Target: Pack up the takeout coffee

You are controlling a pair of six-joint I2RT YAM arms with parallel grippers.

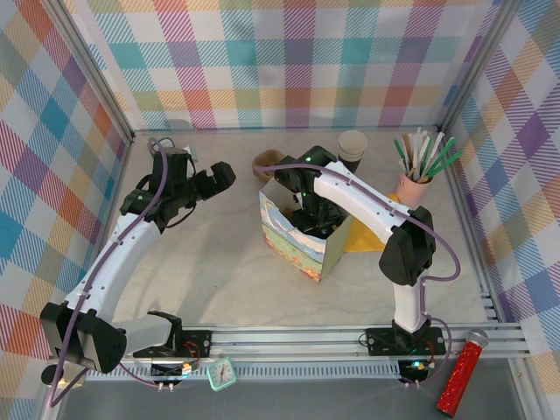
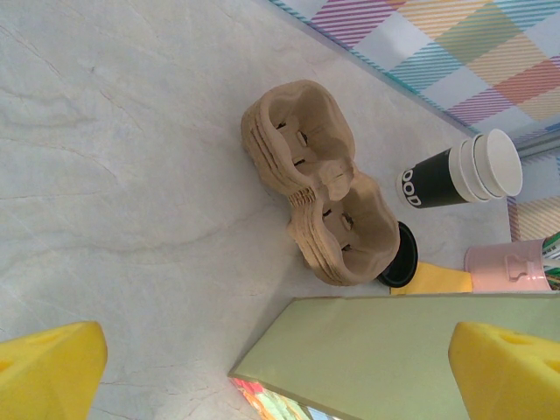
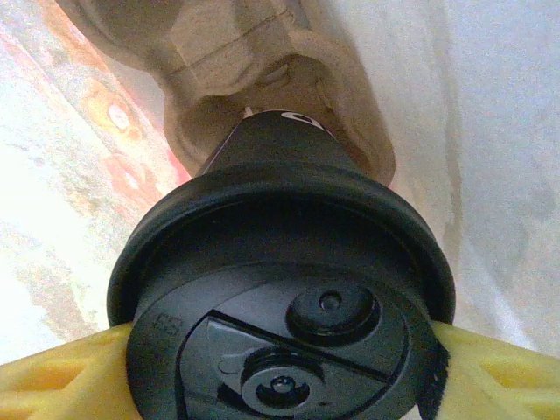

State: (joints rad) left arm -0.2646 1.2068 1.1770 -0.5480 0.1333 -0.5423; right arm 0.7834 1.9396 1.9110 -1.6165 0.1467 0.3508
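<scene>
My right tool (image 3: 280,378) clamps the cup (image 3: 282,144) at its lid (image 3: 262,262) rim, the stiffest spot. The paper wall looks light and crushable, the lid slick. Left tool (image 2: 278,367) hangs open.

**Top cam:** fixed, high, behind the arm bases at the near edge. Faces down and fwd over the whole tabletop (image 1: 219,280), incl. far edge and both far corners. Widest, most distant view.

**Left wrist cam:** above the tabletop's left half, angled down twd the far right corner. Mid range. Frame is rolled, so the upright cup stack (image 2: 459,175) reads sideways. Left fingers (image 2: 52,367) sit at the bottom corners.

**Right wrist cam:** inside the bag (image 1: 289,241), facing down. V. close on the lidded cup (image 3: 280,332), right fingers (image 3: 507,367) either side.

**Overlap:** top and left wrist share the carrier stack (image 2: 319,184), cup stack, pink holder (image 2: 507,262) and a bag wall. Top and right wrist share the bag interior.
</scene>
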